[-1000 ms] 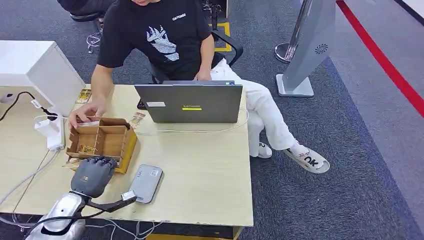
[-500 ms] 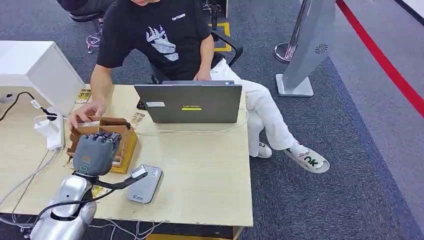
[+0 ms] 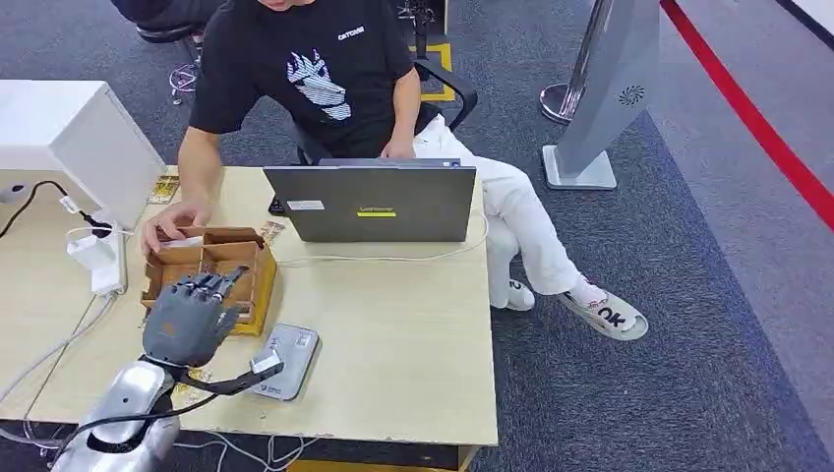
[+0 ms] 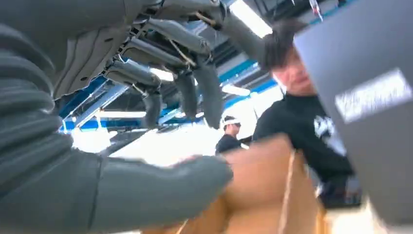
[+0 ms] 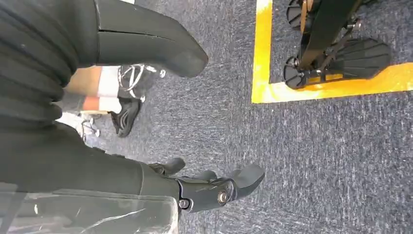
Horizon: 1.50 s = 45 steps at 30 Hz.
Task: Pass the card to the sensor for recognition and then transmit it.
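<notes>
Presently, no card is in either hand. One card [image 3: 268,233] lies flat on the table [image 3: 413,344], just beside the far right corner of the wooden box [image 3: 258,280]; its long axis runs roughly away from the robot.
- Second card [image 3: 164,188]: flat, near the white cabinet [image 3: 69,138], long axis likewise pointing away.
- Third card [image 3: 194,375]: partly hidden under the left forearm; orientation cannot be told.
- Sensor [image 3: 285,360]: grey slab, flat, right of the box and near it, long axis running from the near edge away, leaning slightly right.
- Left hand [image 3: 187,320]: over the near part of the box, fingers [image 4: 209,92] spread, grasping nothing; it hides the near compartments.
- Right hand [image 5: 214,187]: hanging over grey carpet, fingers loosely apart, holding nothing.
- Person's hand [image 3: 169,218]: resting on the box's far left corner.
- Laptop [image 3: 374,204]: open, lid back toward the robot, behind box and sensor; a white cable [image 3: 393,259] trails in front of it.
- White power adapter [image 3: 96,258]: left of the box.
</notes>
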Motion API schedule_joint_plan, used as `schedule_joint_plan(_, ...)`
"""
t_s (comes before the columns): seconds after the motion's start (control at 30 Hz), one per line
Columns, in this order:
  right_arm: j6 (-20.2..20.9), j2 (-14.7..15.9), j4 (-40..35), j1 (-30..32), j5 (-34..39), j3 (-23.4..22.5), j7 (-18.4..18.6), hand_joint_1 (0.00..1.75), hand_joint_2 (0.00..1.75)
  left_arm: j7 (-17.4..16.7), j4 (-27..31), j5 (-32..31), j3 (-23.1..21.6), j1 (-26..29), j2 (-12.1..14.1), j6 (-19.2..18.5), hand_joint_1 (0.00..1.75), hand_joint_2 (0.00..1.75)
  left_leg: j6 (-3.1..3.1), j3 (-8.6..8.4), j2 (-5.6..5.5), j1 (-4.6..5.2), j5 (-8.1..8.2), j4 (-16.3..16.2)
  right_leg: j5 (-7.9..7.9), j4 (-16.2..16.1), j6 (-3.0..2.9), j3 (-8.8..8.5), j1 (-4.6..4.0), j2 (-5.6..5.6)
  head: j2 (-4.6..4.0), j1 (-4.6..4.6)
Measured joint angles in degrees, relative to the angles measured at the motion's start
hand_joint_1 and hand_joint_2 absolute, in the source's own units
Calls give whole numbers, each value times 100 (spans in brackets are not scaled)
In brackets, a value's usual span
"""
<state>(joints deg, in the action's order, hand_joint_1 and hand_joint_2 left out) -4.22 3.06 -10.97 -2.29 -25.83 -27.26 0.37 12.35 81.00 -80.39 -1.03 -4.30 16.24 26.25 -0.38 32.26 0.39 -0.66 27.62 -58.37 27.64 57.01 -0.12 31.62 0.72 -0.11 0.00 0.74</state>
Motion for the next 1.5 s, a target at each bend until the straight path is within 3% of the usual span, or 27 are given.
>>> schedule_joint_plan(0.33, -9, -4, 0, -1, -146, -168, 7, 0, 175, 35, -216, 94, 769, 506, 284, 181, 0, 175, 0, 9, -3, 0, 0, 1, 1, 0, 0, 6, 0, -4, 0, 0)
schedule_joint_plan(0.73, 7, -48, -7, -12, -385, -297, 4, 0, 175, 94, -680, 2, 1537, 364, 280, 481, 0, 175, 1, 9, -6, 0, -1, 1, 0, 0, 0, 7, 0, -9, -2, -2)
schedule_joint_plan(1.23, 24, -87, -9, -36, -566, -352, -20, 0, 175, 241, -1440, -286, 1609, 1, 135, 605, 0, 175, 1, 10, -5, 0, -1, 1, 0, -1, 0, 10, 0, -7, -2, -2)
schedule_joint_plan(1.27, 24, -90, -9, -37, -581, -367, -20, 0, 175, 241, -1449, -286, 1602, 2, 127, 605, 44, 175, 1, 10, -5, 0, -1, 1, 0, -1, 0, 10, 0, -7, 0, -2)
schedule_joint_plan(1.3, 26, -92, -9, -39, -597, -389, -20, 0, 175, 241, -1456, -286, 1593, 2, 118, 605, 175, 175, 0, 10, -5, 0, -1, 1, 0, -1, 0, 10, 0, -7, -2, -2)
schedule_joint_plan(1.5, 28, -92, -9, -40, -630, -444, -20, 0, 175, 254, -1469, -247, 1563, 9, 89, 594, 175, 175, 0, 10, -5, 0, -1, 1, 0, -1, 0, 10, 0, -7, -2, 0)
